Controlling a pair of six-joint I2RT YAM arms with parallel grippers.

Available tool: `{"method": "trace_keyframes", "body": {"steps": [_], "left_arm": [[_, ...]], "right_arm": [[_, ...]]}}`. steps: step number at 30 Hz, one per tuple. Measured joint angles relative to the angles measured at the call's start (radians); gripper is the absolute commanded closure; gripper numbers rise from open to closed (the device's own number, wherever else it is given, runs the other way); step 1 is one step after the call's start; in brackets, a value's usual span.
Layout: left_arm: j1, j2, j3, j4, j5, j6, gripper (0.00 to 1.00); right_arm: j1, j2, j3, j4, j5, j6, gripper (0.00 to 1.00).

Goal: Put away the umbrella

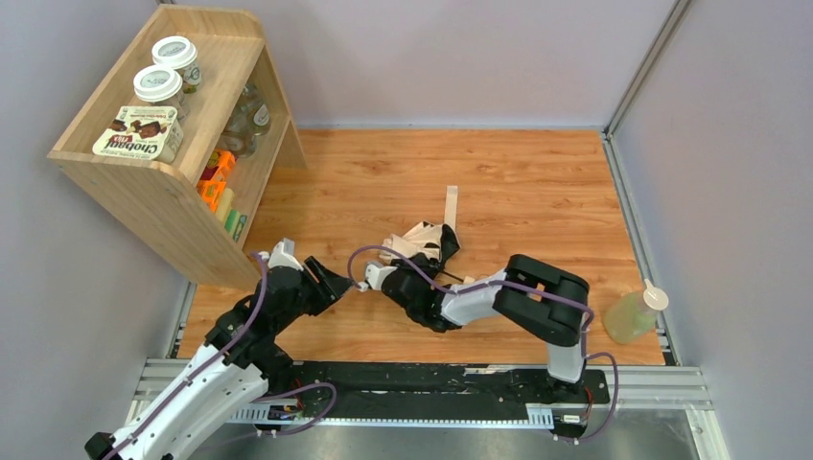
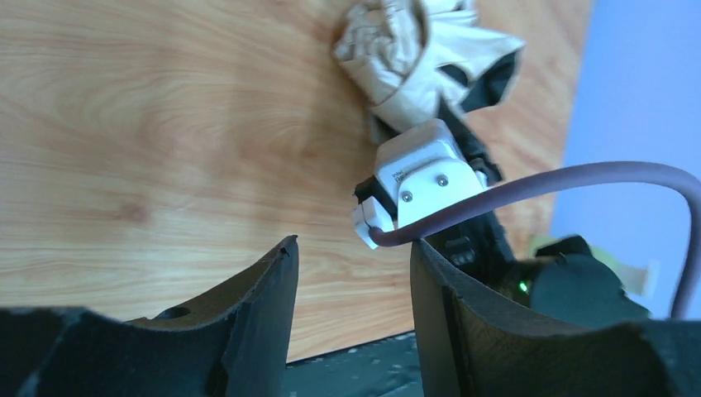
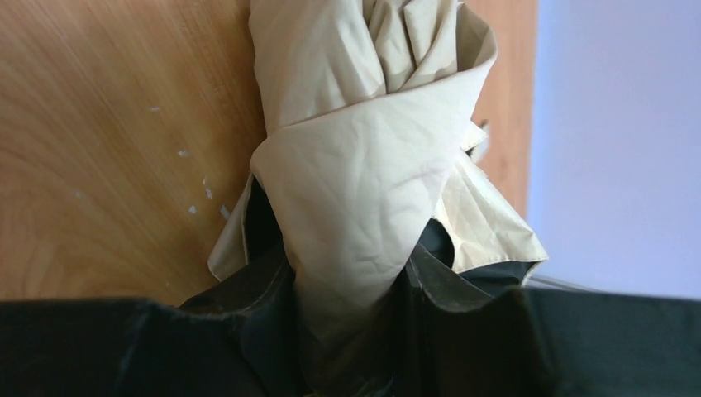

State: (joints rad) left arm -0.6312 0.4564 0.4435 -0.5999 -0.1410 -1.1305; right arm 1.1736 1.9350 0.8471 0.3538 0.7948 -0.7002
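The umbrella (image 1: 429, 240) lies as a crumpled beige bundle with a dark lining at the middle of the wooden table (image 1: 537, 192). Its closing strap (image 1: 451, 203) points away from me. My right gripper (image 1: 422, 261) is shut on the near end of the bundle. In the right wrist view the folded fabric of the umbrella (image 3: 364, 149) runs down between the two dark fingers of the right gripper (image 3: 351, 285). My left gripper (image 1: 342, 283) hovers just left of the right wrist, open and empty. In the left wrist view the left gripper (image 2: 351, 248) frames bare table, and the umbrella (image 2: 405, 66) lies beyond.
A wooden shelf unit (image 1: 173, 192) stands at the back left, with jars (image 1: 158, 84) and a yoghurt pack (image 1: 139, 131) on top and more items inside. A yellow-green spray bottle (image 1: 633, 314) stands at the table's right edge. Grey walls close in on three sides.
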Motion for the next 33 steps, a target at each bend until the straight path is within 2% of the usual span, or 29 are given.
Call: {"method": "trace_keyframes", "body": {"steps": [5,10,12,15,18,25,33], "left_arm": [[0.006,-0.053,-0.028,0.036,-0.026,-0.089,0.42],[0.013,-0.002,-0.082,0.023,-0.032,-0.172,0.4],[0.013,0.024,-0.083,0.032,-0.028,-0.195,0.38],[0.014,0.071,-0.082,0.058,-0.021,-0.231,0.27],[0.022,0.137,-0.082,0.084,-0.004,-0.285,0.25],[0.101,0.322,-0.158,0.339,0.112,-0.439,0.24],[0.116,0.413,-0.086,0.404,0.106,-0.458,0.23]], "right_arm": [[-0.03,-0.11,-0.016,-0.134,-0.218,0.178,1.0],[-0.047,-0.128,-0.011,-0.11,-0.464,0.293,1.0],[-0.073,-0.122,-0.009,-0.081,-0.571,0.325,1.0],[-0.122,-0.109,0.001,-0.063,-0.713,0.364,1.0],[-0.163,-0.081,0.021,-0.035,-0.835,0.402,1.0],[-0.193,-0.058,0.026,0.011,-0.958,0.451,1.0],[-0.196,-0.054,0.036,0.01,-0.986,0.47,1.0]]}}
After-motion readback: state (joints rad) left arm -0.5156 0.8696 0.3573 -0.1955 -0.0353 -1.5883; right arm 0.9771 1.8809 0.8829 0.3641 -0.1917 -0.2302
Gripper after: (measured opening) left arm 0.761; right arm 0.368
